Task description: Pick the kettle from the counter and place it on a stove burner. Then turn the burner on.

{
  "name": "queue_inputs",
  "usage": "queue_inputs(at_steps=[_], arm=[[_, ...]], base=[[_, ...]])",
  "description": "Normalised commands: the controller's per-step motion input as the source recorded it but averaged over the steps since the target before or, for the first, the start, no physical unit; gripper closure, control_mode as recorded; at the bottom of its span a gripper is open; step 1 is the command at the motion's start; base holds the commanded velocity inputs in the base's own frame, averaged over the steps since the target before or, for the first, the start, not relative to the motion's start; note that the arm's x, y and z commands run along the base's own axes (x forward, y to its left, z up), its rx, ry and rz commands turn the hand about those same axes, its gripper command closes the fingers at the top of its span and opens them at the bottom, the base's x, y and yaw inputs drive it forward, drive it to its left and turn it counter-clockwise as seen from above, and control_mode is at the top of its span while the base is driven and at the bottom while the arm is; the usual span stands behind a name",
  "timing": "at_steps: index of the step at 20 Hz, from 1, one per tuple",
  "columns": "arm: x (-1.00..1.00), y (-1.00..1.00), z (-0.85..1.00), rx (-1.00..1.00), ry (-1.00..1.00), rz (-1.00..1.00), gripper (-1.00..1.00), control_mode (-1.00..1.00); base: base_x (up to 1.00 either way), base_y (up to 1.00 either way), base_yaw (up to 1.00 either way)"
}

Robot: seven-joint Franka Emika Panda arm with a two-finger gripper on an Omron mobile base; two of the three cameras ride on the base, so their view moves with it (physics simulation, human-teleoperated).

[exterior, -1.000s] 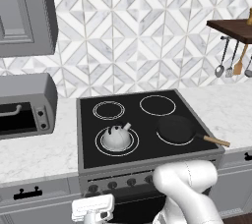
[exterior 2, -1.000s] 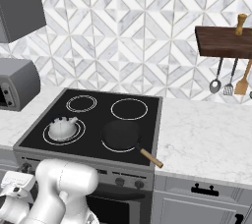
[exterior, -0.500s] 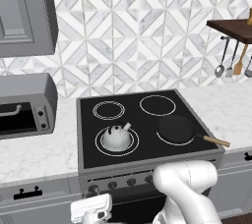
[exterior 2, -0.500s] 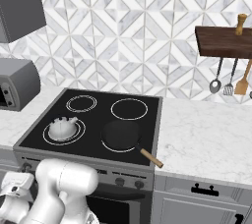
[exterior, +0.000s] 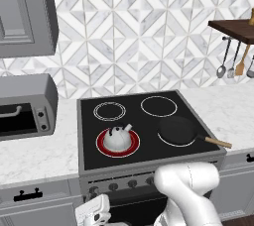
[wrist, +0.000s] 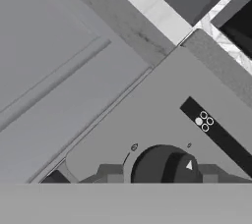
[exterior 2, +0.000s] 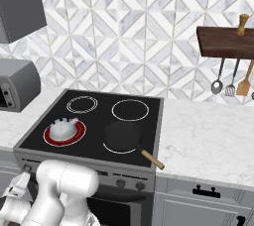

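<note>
1. Kettle (exterior: 119, 137) is seen lower left of centre in the left base view, seated on the burner (exterior: 102, 145), whose ring glows red.
2. Placing is judged done, and the burner appears lit, so little seems left beyond release of the knob (wrist: 165, 166).
3. Gripper (exterior: 95, 215) is found low at the stove front, at the knob; how far its jaws are parted cannot be told.
4. Pan (exterior: 177, 130) sits just right of the kettle.

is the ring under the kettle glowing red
Yes, the burner beneath the kettle shows a bright red disc in the left base view.
</note>
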Motion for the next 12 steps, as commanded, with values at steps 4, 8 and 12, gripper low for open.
queue_inputs(at_steps=[4, 8, 12], arm=[[0.32, 0.46, -0.13, -0.51, 0.26, 0.03, 1.0, -1.0], [0.3, 0.55, -0.1, -0.56, 0.33, 0.01, 1.0, -1.0], [0.32, 0.57, -0.03, -0.57, 0.34, 0.01, 1.0, -1.0]], base=[[0.0, 0.0, 0.0], [0.0, 0.0, 0.0], [0.0, 0.0, 0.0]])
